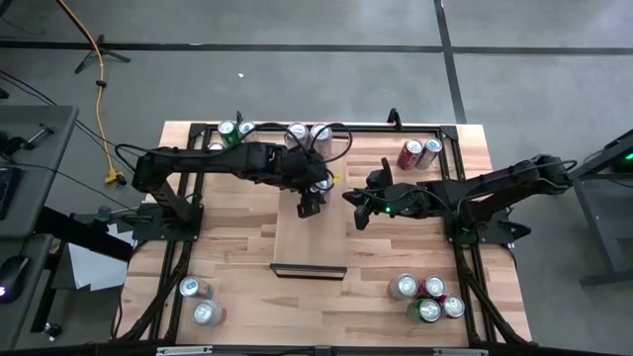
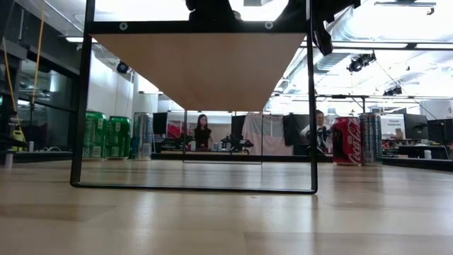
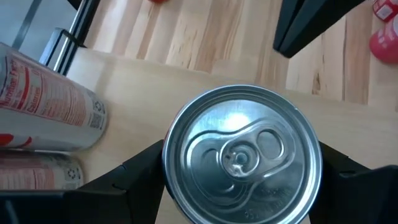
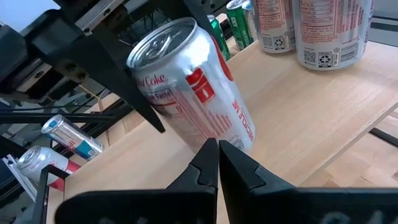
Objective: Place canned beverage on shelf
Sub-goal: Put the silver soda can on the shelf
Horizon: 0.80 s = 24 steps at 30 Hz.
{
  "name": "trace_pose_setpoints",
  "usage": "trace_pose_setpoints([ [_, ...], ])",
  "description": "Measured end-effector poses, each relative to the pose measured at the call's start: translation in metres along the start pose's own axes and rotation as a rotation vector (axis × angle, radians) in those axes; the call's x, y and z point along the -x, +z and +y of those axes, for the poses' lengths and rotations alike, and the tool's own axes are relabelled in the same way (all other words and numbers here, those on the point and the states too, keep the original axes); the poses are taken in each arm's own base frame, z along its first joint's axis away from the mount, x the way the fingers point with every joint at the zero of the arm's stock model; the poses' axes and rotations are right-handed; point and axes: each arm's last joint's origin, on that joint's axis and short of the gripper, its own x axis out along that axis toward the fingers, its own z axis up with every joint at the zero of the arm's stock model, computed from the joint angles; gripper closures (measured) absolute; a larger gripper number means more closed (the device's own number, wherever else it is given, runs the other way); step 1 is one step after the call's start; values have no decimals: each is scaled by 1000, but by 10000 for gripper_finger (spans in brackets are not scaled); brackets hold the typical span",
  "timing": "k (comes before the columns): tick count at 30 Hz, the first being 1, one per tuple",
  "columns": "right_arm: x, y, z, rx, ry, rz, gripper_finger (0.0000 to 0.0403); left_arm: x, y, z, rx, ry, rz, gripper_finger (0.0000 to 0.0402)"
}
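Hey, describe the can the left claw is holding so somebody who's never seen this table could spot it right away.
Find the pale wooden shelf in the middle of the table. At its far end the left claw grips a silver Diet Coke can with red lettering. Unlike the two silver cans standing free behind it, it sits between dark fingers.

Your shelf [image 1: 309, 232] sits mid-tabletop [image 1: 237, 247]; held can [image 1: 318, 186] at its 12 o'clock end, can clusters at 11 [image 1: 234, 132], 1 [image 1: 420, 151], 5 [image 1: 425, 297] and 7 [image 1: 201, 300].
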Motion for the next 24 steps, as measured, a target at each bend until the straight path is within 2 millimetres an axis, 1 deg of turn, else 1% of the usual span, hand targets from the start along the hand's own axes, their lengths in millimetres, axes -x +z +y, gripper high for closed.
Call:
trace_pose_setpoints([
  [4, 0, 1, 1, -4, 6, -7, 403, -1, 0, 0, 18, -1, 4, 149],
  [7, 0, 1, 1, -7, 9, -11, 403, -1, 0, 0, 16, 0, 9, 137],
  [16, 0, 2, 1, -7, 13, -17, 403, -2, -1, 0, 12, -21, 22, 72],
  [19, 0, 2, 2, 8, 15, -19, 403, 5, 3, -1, 18, -89, 8, 55],
  [21, 0, 2, 2, 13, 15, -20, 403, 15, 9, -1, 22, -135, -24, 50],
  [24, 0, 2, 2, 24, 15, -20, 403, 33, 18, -2, 20, -155, -65, 49],
])
